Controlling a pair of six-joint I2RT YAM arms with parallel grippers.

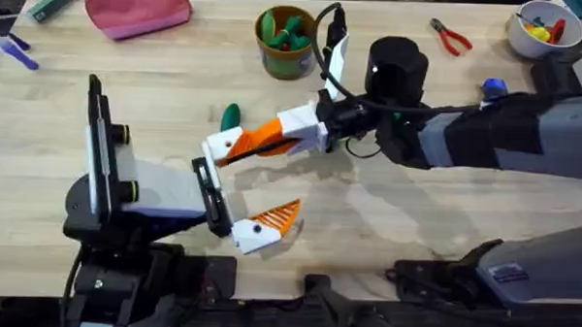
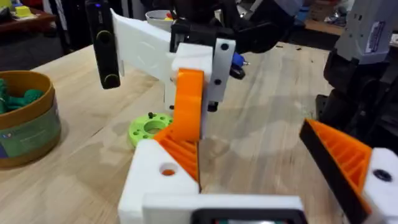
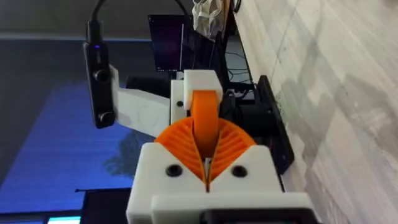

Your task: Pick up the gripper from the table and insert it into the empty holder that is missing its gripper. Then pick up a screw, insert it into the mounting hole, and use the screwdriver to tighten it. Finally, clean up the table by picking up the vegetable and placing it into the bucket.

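your right gripper [image 1: 235, 148] clamped on the orange gripper [image 1: 261, 135] at the holder [image 1: 221, 146], your left gripper [image 1: 234, 189] spread wide beside it, vegetable [image 1: 231, 116] just behind on the surface [image 1: 386, 215], bucket [image 1: 286, 42] farther back

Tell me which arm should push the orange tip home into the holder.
Right. The right gripper is shut on the orange tip, right at the white holder. That holder is a finger of the open left gripper, so the left arm can probably only present it.
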